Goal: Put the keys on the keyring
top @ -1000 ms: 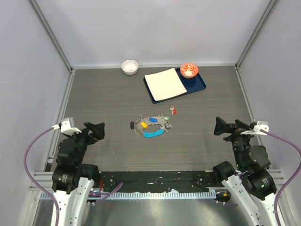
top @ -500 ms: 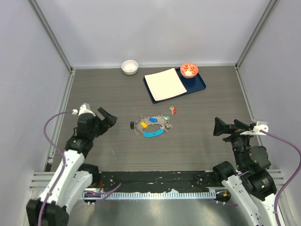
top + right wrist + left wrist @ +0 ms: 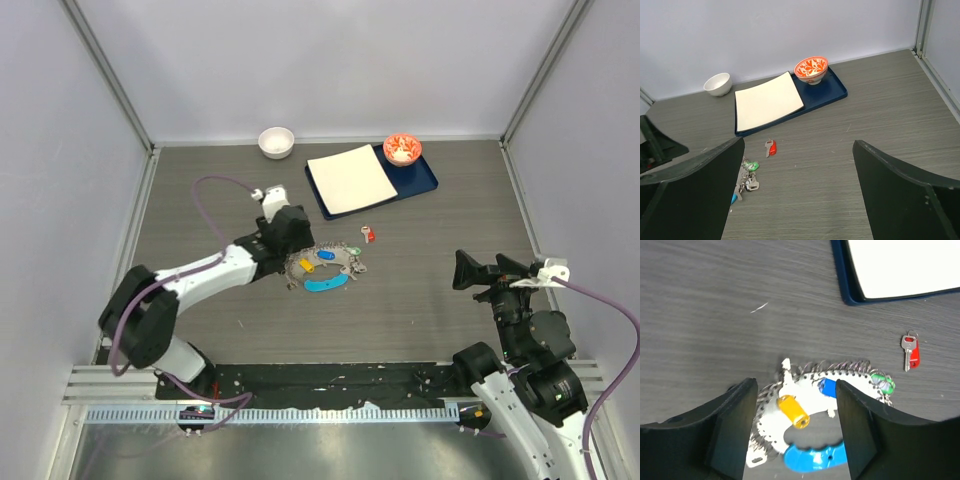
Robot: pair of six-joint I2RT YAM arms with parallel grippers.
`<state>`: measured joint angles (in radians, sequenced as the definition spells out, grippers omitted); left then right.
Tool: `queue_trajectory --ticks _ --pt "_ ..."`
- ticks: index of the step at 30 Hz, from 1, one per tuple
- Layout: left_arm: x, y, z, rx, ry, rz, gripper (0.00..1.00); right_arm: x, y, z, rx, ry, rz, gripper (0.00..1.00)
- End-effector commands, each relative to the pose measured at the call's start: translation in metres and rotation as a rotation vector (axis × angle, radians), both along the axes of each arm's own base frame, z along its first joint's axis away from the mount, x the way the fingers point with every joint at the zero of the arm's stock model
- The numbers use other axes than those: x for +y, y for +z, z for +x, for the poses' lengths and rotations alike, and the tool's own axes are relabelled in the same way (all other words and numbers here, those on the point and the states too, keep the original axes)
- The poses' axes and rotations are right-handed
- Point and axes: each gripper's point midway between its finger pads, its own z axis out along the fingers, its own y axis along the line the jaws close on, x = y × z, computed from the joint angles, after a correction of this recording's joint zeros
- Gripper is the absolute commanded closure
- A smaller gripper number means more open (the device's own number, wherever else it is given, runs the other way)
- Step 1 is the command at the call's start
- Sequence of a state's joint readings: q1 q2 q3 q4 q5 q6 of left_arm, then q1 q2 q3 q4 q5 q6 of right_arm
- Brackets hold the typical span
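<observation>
The keyring (image 3: 325, 268) lies mid-table, a grey wire loop with a light blue crescent (image 3: 815, 458). Keys with yellow (image 3: 794, 411), blue (image 3: 828, 387) and green (image 3: 883, 381) heads lie on or within the loop. A red-headed key (image 3: 369, 234) lies apart to its right, and also shows in the left wrist view (image 3: 910, 352) and the right wrist view (image 3: 771, 147). My left gripper (image 3: 293, 240) is open and empty, hovering above the ring's left part with the yellow key between its fingers (image 3: 795, 405). My right gripper (image 3: 478, 270) is open and empty, far right of the keys (image 3: 800, 190).
A dark blue tray (image 3: 425, 182) at the back holds a white square plate (image 3: 348, 178) and a red patterned bowl (image 3: 402, 149). A white bowl (image 3: 276, 141) stands at the back left. Grey walls enclose the table.
My left arm has swung from the near left corner out across the table, to over the keyring. The right arm and the keys have not moved.
</observation>
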<state>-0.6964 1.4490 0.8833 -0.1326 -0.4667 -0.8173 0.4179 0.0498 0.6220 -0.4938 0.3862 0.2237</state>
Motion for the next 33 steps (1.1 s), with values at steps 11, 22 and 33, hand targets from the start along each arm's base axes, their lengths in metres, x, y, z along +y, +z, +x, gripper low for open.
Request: queue_trajectory --ticks 11,22,33 --pt "-0.056 -0.026 0.036 -0.09 -0.008 0.248 0.5 0.003 0.011 -0.001 -0.044 0.018 0.01 0.03" --pt "-0.054 -0.049 0.026 -0.03 -0.022 0.254 0.53 0.004 0.009 -0.001 -0.04 0.024 0.005 0.03" --pt "-0.015 -0.06 -0.011 0.008 0.017 0.239 0.48 0.005 0.009 0.0 -0.039 0.03 0.002 0.03"
